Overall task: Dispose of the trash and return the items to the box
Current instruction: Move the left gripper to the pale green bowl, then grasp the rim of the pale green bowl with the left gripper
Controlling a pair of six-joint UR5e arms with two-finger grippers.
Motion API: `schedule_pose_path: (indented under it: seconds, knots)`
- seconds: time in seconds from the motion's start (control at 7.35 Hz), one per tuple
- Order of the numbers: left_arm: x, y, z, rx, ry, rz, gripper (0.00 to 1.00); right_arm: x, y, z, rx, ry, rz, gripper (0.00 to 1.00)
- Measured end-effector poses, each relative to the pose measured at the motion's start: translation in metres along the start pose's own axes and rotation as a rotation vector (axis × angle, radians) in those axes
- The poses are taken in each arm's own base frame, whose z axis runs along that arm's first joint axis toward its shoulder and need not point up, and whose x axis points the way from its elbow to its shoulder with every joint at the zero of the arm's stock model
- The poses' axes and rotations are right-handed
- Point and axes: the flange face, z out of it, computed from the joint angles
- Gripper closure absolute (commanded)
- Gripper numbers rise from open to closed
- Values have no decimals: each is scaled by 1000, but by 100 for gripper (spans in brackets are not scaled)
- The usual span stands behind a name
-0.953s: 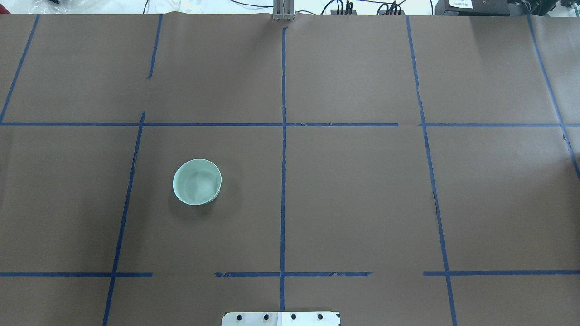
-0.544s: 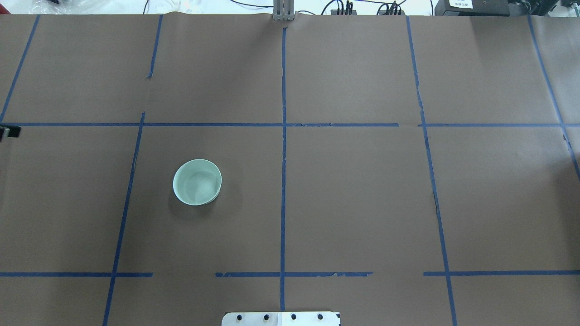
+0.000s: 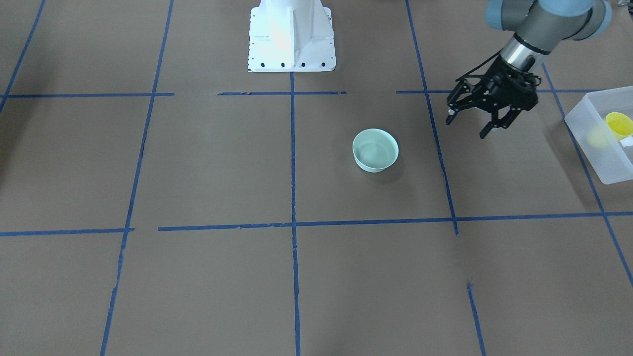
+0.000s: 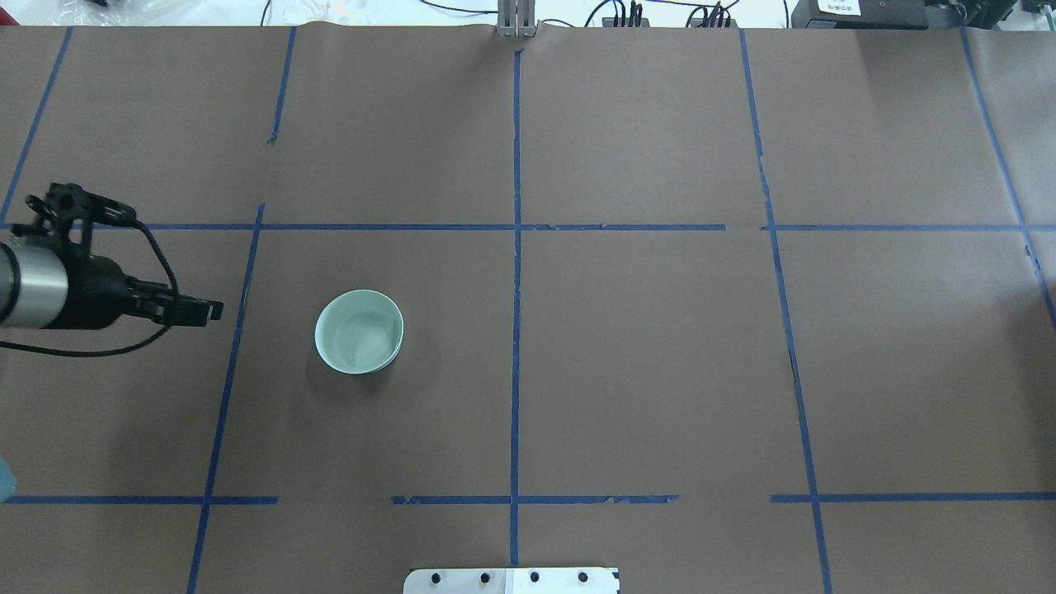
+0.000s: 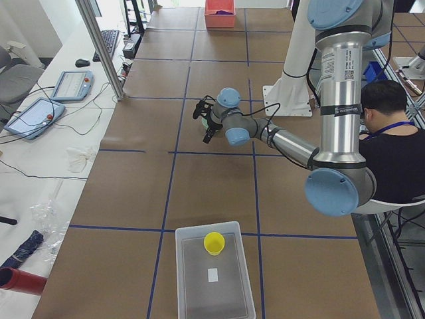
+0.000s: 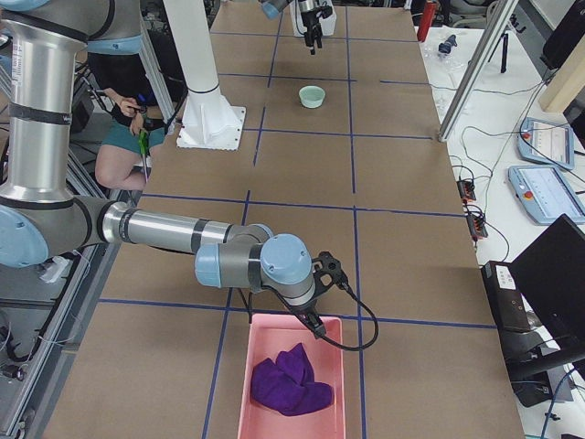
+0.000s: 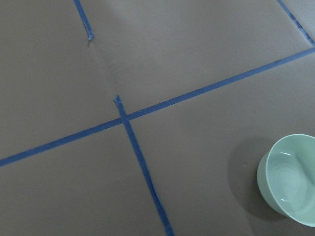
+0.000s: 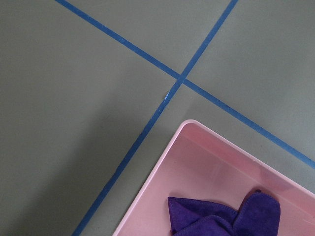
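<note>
The pale mint-green bowl stands upright and empty on the brown table; it also shows in the front view and the left wrist view. My left gripper is open and empty, hovering above the table a short way from the bowl, on its left in the overhead view. The yellow cup lies inside the frosted-white box at the table's left end. My right gripper hangs over the pink tray's edge; it is open.
A pink tray holding a purple cloth sits at the table's right end, also in the right wrist view. The white robot base stands at the near edge. A person sits beside the robot.
My left arm has come into the overhead view from the left edge and moved right toward the bowl. The bowl has not moved.
</note>
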Motion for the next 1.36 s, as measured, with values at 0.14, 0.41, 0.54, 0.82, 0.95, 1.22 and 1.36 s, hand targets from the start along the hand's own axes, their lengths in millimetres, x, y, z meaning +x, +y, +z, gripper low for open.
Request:
schedule_pose_path:
  seconds: [0.14, 0.41, 0.54, 0.82, 0.95, 1.22, 1.36]
  knots:
    - [24, 7, 28, -8, -24, -84, 40, 0, 1, 1, 0, -2, 1, 0]
    - [68, -2, 66, -12, -52, -174, 41, -1, 3, 1, 2, -2, -1, 0]
    - [79, -7, 71, -16, -58, -186, 41, -2, 4, 2, 3, -1, -3, 0]
    - [81, -8, 78, -26, -73, -192, 43, -2, 6, 2, 4, 0, -5, 0]
    - [80, -7, 82, -30, -79, -194, 44, -2, 6, 2, 4, 0, -5, 0]
    - [87, -12, 87, -29, -75, -194, 46, -2, 6, 2, 3, 1, -6, 0]
    - [93, -16, 90, -29, -74, -195, 61, -2, 7, 3, 3, 0, -5, 0]
